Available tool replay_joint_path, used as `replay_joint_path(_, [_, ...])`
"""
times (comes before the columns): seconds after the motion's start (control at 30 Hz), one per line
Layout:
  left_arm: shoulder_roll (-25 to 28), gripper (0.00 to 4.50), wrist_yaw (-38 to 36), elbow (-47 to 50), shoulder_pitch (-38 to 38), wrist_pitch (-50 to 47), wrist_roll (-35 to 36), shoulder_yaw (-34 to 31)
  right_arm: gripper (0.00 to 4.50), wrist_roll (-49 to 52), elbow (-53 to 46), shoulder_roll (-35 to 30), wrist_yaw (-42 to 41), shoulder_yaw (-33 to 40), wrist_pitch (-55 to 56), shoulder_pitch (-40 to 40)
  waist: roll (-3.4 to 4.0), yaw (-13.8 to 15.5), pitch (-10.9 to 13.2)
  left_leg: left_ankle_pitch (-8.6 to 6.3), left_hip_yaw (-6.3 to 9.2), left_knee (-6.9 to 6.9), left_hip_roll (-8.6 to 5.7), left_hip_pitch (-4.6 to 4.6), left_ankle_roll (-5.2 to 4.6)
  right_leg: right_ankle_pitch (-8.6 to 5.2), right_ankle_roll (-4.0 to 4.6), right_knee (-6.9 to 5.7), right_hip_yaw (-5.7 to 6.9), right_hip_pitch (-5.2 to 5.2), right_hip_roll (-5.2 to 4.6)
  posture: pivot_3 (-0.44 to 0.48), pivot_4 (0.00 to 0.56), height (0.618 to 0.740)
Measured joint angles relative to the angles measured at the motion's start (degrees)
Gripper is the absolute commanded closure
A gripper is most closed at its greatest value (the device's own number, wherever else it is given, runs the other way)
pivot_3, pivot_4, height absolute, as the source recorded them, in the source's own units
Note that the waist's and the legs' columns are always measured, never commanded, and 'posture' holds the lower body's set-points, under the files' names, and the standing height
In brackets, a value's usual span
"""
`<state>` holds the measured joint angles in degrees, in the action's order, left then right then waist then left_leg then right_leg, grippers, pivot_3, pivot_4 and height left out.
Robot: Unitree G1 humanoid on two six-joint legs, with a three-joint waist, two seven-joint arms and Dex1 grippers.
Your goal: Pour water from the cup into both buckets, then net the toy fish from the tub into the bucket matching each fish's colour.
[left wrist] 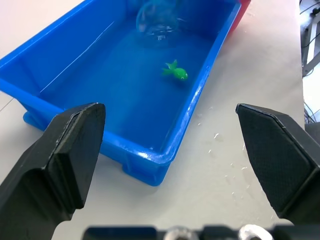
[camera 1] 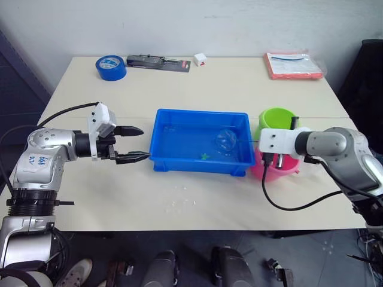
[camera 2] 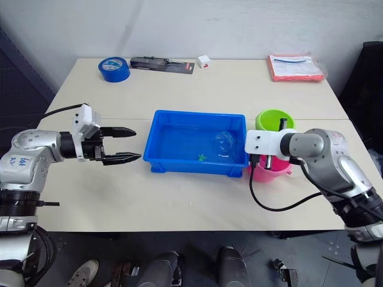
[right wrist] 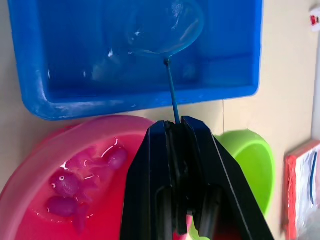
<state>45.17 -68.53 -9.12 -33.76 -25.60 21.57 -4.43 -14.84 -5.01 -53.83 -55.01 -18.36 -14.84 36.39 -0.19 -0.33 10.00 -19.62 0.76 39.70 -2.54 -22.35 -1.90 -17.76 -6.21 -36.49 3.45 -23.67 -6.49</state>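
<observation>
not yet netted, green fish (left wrist: 175,72) in tub (left wrist: 75,65)

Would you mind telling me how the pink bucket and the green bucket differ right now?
The pink bucket sits nearer the robot, partly under the right gripper; the green bucket stands behind it, farther off. The pink bucket holds several pink fish in water; the green bucket's contents cannot be made out. The pink one touches the tub wall; for the green one I cannot tell. Both are small round pails standing upright beside the tub's right end.
</observation>
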Motion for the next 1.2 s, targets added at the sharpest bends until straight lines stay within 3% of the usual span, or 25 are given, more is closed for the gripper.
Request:
replay_joint_path(0.57, [0.98, 0.0, 3.54, 5.55, 3.82, -3.29, 3.13, -3.8, 3.7, 0.94, 0.48, 6.16, -11.33, -3.64, -0.25, 5.06, 0.0, 0.06, 0.0, 0.0, 0.05, 0.01, -0.01, 0.0, 0.0, 0.0, 0.0, 0.0, 0.04, 0.02, -0.01, 0.0, 0.15, 0.737])
replay_joint_path(0.87, [1.15, 0.0, 4.79, 6.86, 5.55, -3.95, 3.94, -4.5, 3.7, 10.65, -0.83, 12.55, -15.46, -1.27, -22.61, 8.46, 0.0, 0.06, 0.0, -0.01, 0.1, 0.01, 0.02, 0.0, 0.04, 0.0, 0.0, -0.01, 0.06, 0.02, -0.02, 0.0, 0.15, 0.737])
replay_joint_path(1.2, [2.11, 0.0, 5.25, 8.36, 6.09, -4.3, 4.09, -5.1, 3.7, 17.25, 3.93, 16.61, -11.24, 0.97, -39.52, 12.44, 0.0, 0.05, 0.0, -0.01, 0.13, -0.01, 0.0, 0.0, 0.05, 0.0, 0.0, -0.02, 0.07, 0.01, -0.04, 0.0, 0.15, 0.737])
